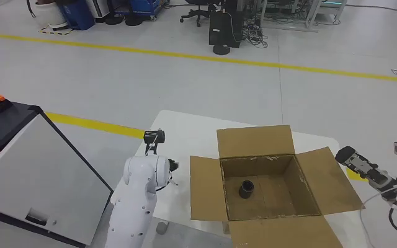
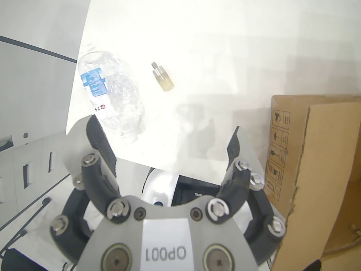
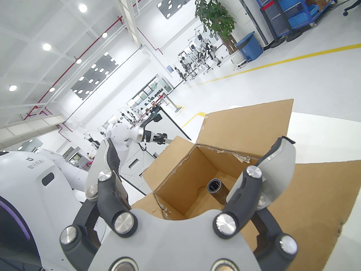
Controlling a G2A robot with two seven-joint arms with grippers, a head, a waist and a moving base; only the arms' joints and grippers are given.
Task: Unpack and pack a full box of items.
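The left gripper (image 2: 165, 131) hangs over the left part of the white table (image 2: 197, 29). Its fingers are spread wide and hold nothing. Below it a clear bottle (image 2: 111, 97) lies on its side by the table edge, with a little vial (image 2: 163, 79) near it. The bottle has a blue and white label. The cardboard box (image 1: 254, 141) has small black picture marks on its side. It stands open in the middle, and one dark tube (image 1: 246, 188) stands inside, near the left wall. The right gripper (image 3: 197, 145) hangs by the right flap, spread and empty too. I think the unpacking is nearly done. Next, a gripper must go down into the box and pinch the tube.
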